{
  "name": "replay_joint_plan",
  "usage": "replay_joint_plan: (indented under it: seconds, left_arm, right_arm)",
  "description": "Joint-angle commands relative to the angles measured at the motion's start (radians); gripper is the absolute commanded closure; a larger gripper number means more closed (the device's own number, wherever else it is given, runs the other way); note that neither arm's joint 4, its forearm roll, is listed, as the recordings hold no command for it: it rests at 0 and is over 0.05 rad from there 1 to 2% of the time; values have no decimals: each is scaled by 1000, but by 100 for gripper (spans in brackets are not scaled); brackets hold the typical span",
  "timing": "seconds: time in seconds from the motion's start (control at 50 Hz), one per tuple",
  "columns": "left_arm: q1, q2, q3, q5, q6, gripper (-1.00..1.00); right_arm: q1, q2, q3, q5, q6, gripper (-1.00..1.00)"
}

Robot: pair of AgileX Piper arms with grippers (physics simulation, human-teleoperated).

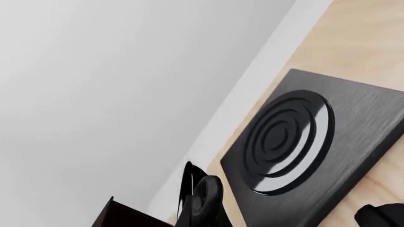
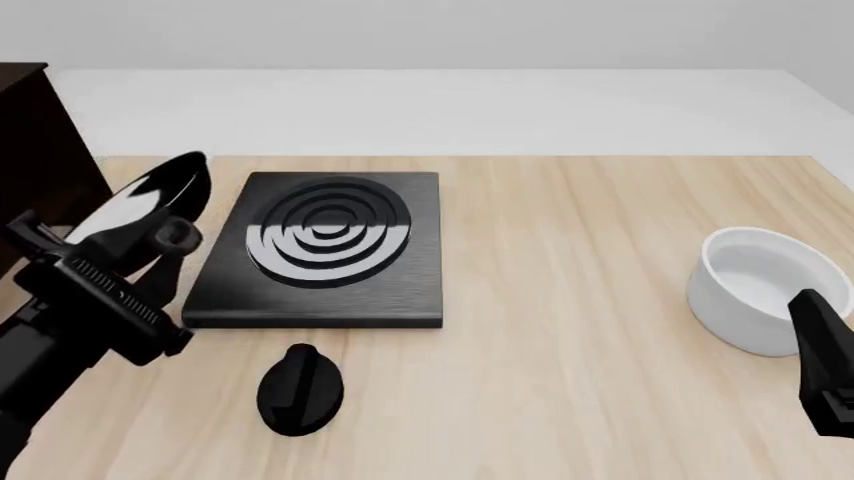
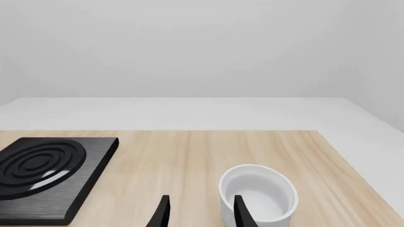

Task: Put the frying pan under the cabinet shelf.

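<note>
Left tool (image 2: pixel 158 262) clamped on the handle of the frying pan (image 2: pixel 140 205), carrying it tilted steeply on edge, clear of the tabletop (image 2: pixel 574 260), just left of the stove plate (image 2: pixel 327 250) and right of the cabinet shelf (image 2: pixel 40 130) at the far left edge. Right tool (image 3: pixel 198 210) low at the right, fingers (image 3: pixel 162 213) parted, empty, just before the white bowl (image 2: pixel 758 290). Black knob (image 2: pixel 300 390) lying on the tabletop nearer than the stove plate.
</note>
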Motion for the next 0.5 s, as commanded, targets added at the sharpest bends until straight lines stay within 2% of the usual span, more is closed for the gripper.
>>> replay_joint_plan:
  seconds: [0.02,0.22,0.5]
  left_arm:
    - [16,-11,-3,-16,-5,100]
    - [44,-27,3,-5,-19,100]
    - [88,19,27,-62,-65,100]
  right_arm:
    - [0,0,0,0,0,-100]
    - [0,0,0,0,0,-100]
    - [0,0,0,0,0,-100]
